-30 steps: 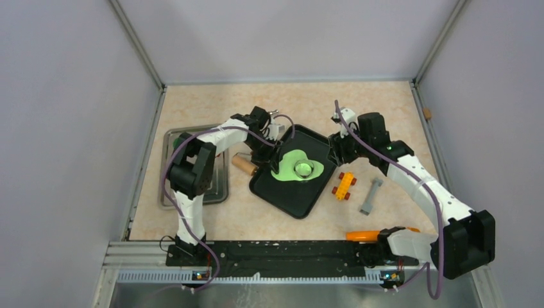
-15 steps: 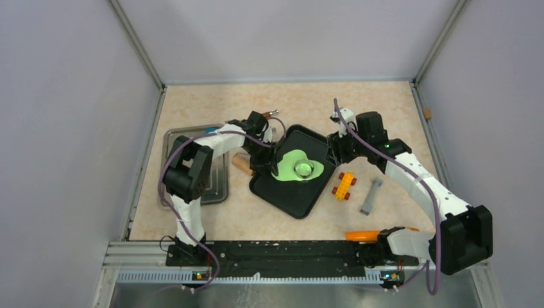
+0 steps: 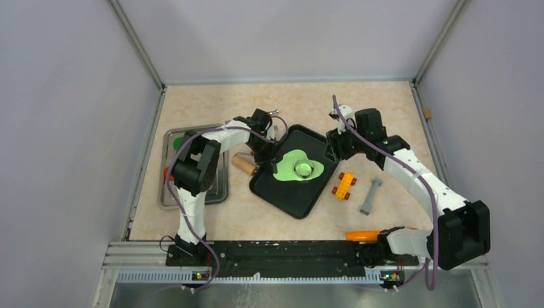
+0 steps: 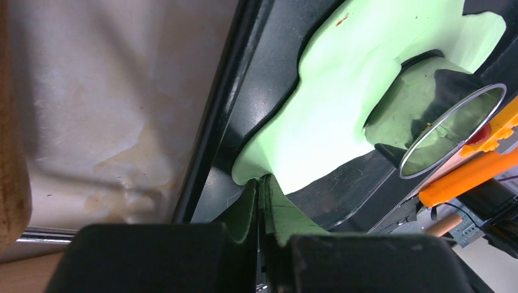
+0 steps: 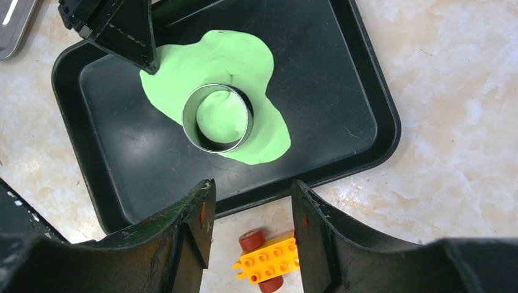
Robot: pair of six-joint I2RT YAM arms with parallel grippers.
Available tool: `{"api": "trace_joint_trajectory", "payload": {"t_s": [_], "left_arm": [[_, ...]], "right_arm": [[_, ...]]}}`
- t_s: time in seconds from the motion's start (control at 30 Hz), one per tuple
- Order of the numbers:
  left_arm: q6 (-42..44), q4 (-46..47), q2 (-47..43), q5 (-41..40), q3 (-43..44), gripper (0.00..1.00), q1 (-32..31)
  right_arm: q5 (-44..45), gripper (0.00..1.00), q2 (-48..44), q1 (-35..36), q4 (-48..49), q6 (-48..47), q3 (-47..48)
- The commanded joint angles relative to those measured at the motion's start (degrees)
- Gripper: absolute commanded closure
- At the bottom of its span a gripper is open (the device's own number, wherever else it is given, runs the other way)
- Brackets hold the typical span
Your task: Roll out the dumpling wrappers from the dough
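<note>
Plain grey walls [image 3: 289, 38] with metal corner posts [image 3: 138, 45] enclose a beige marbled tabletop [image 3: 212, 106].

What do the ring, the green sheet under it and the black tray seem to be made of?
The ring: thin polished metal, probably steel; its wall shines and mirrors the green. The dough: apparently soft, matte modelling dough; its edge bends up where the left pincer pinches it. The black tray: probably glossy plastic, given its soft highlights; coated metal is possible.
</note>
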Motion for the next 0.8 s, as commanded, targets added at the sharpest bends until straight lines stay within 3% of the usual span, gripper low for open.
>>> {"api": "trace_joint_trajectory", "payload": {"t_s": [0.0,0.27,0.6,0.77], "left_arm": [[3.15,1.05,0.11,-0.66,3.09,1.00,-0.33],[11.94,0.21,-5.88,6.59,3.91,1.00,-0.28],[20.14,0.38,-9.60,18.67,4.69,1.00,-0.26],[23.03,-0.14,-10.39,22.34,5.34,1.00,-0.29]], "right_arm": [[-1.34,0.51,1.20,-0.45,1.88,-1.95,2.95],[-14.65,0.52,9.32,-0.44,3.11,-11.22,8.44],[-16.22,0.51,18.57,-1.40,9.16,5.68,11.54],[-21.86,0.51,17.90,-3.87,8.34,5.29,8.66]]}}
